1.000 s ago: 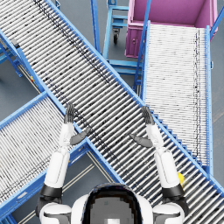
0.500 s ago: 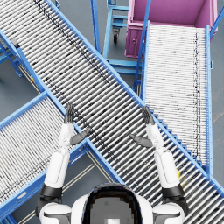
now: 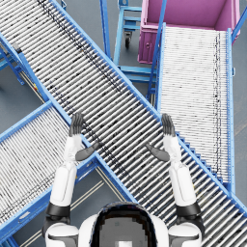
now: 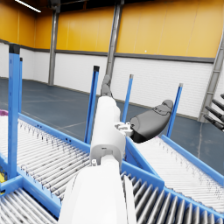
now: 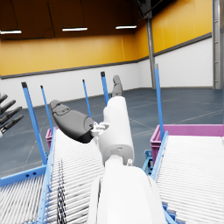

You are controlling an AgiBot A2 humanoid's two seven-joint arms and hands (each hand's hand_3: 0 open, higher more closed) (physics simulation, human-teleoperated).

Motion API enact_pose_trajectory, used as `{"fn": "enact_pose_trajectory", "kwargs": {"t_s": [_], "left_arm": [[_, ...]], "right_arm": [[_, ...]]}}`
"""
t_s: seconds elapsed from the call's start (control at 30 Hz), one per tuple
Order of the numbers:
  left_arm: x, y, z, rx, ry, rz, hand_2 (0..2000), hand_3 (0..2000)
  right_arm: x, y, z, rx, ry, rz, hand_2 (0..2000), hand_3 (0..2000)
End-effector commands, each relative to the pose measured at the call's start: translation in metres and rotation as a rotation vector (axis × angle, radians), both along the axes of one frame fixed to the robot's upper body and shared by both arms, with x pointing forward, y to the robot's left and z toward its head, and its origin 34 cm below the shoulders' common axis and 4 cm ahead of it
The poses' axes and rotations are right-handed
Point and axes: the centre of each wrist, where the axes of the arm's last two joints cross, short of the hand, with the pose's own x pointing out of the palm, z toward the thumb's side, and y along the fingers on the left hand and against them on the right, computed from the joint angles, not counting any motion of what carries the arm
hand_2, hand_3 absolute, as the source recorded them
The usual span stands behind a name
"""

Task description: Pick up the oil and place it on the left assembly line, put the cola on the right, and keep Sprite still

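A long roller conveyor (image 3: 111, 101) with blue rails runs slantwise under the fingers of the left hand (image 3: 76, 129) and of the right hand (image 3: 167, 129). Far ahead of the right fingers stands a pink crate (image 3: 193, 17). A blue trolley (image 3: 128, 24) stands on the grey floor (image 3: 19, 106), far ahead, between both hands' fingers.

- Smooth, rounded white left arm (image 3: 64, 176) and right arm (image 3: 182, 182).
- Dark grey left hand (image 3: 77, 131) and right hand (image 3: 167, 132).
- Black band (image 3: 58, 210) on each arm, far behind the hand.
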Motion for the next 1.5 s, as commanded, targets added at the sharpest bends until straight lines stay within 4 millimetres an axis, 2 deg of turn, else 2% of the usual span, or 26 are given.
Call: {"fn": "enact_pose_trajectory", "kwargs": {"t_s": [0.03, 0.37, 0.57, 0.83, 0.93, 1.13, 1.17, 1.2, 1.23, 1.27, 1.33, 1.37, 1.5], "left_arm": [[0.0, 0.005, 0.014, -0.022, -0.056, 0.023, 0, 0], [-0.003, 0.017, 0.032, -0.073, -0.129, 0.075, 0, 0], [-0.004, 0.029, 0.044, -0.104, -0.18, 0.123, 0, 0], [-0.006, 0.044, 0.054, 0.159, -0.267, 0.384, 0, 0], [-0.006, 0.049, 0.062, 0.232, -0.302, 0.464, 0, 0], [-0.011, 0.054, 0.07, 0.262, -0.34, 0.52, 0, 0], [-0.011, 0.055, 0.071, 0.262, -0.343, 0.526, 0, 0], [-0.011, 0.055, 0.073, 0.264, -0.351, 0.528, 0, 0], [-0.01, 0.053, 0.065, 0.267, -0.324, 0.516, 0, 0], [-0.011, 0.056, 0.072, 0.263, -0.346, 0.532, 0, 0], [-0.011, 0.055, 0.067, 0.265, -0.33, 0.524, 0, 0], [-0.011, 0.057, 0.073, 0.262, -0.349, 0.538, 0, 0], [-0.014, 0.064, 0.073, 0.253, -0.348, 0.564, 0, 0]], "right_arm": [[-0.001, -0.003, 0.014, 0.022, -0.054, -0.016, 0, 0], [-0.003, -0.012, 0.032, 0.079, -0.129, -0.06, 0, 0], [-0.003, -0.03, 0.042, 0.116, -0.167, -0.132, 0, 0], [-0.004, -0.037, 0.049, -0.152, -0.255, -0.361, 0, 0], [-0.006, -0.038, 0.054, -0.203, -0.288, -0.41, 0, 0], [-0.01, -0.04, 0.061, -0.219, -0.324, -0.445, 0, 0], [-0.008, -0.039, 0.054, -0.225, -0.295, -0.437, 0, 0], [-0.01, -0.041, 0.064, -0.218, -0.335, -0.452, 0, 0], [-0.01, -0.042, 0.066, -0.216, -0.342, -0.457, 0, 0], [-0.009, -0.04, 0.058, -0.221, -0.313, -0.446, 0, 0], [-0.01, -0.042, 0.067, -0.215, -0.345, -0.459, 0, 0], [-0.01, -0.043, 0.067, -0.213, -0.345, -0.463, 0, 0], [-0.013, -0.045, 0.069, -0.207, -0.352, -0.474, 0, 0]]}}
